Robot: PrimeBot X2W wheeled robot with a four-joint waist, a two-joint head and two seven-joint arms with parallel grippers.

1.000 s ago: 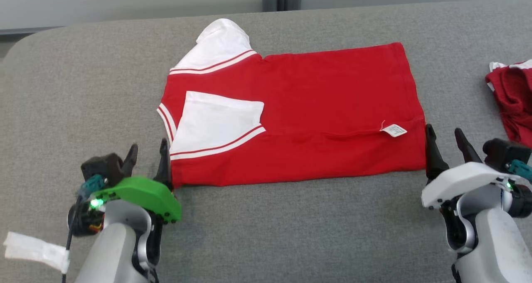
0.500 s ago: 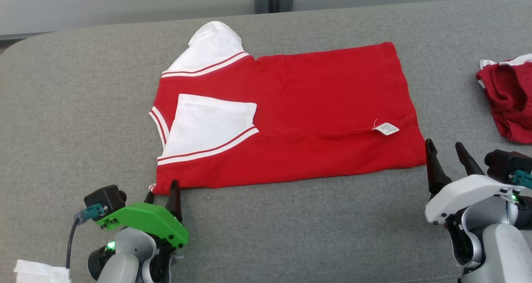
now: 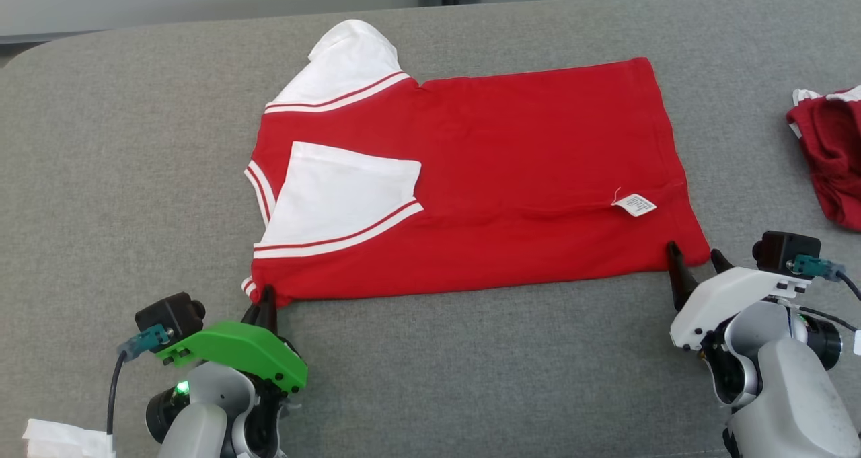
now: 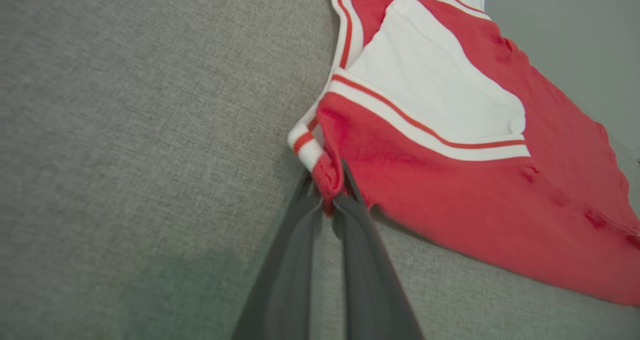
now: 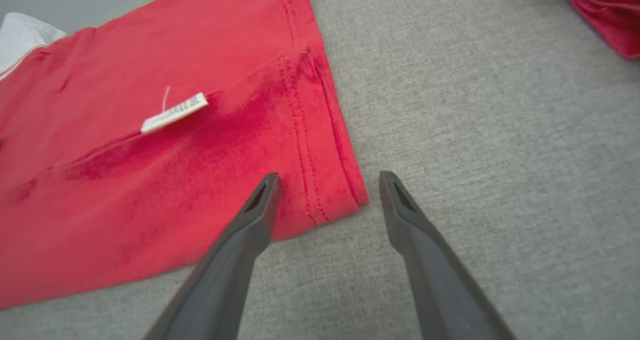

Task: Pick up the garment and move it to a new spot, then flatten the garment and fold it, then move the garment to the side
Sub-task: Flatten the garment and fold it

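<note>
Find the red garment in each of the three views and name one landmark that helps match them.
Head view: the red garment lies flat across the middle, left gripper shut on its near left corner.
Left wrist view: upper right, corner pinched at centre.
Right wrist view: left half, corner between the open right gripper's fingers.
Shared landmark: the grey cushion beneath it.

Right end effector [image 5: 328,176] open, jaws wide apart. Red shirt [image 5: 150,180] lies flat on grey fabric surface [image 5: 500,130]; its near corner w/ double-stitched hem sits between the two tips. One finger [image 5: 250,220] overlaps the shirt's edge, the other is over bare fabric just beside the corner. Contact w/ cloth: can't tell. White label [image 5: 175,112] on the shirt, thread attached. White sleeve [image 5: 25,35] at top-left edge. Crumpled red cloth [image 5: 600,10] top right, well apart.
</note>
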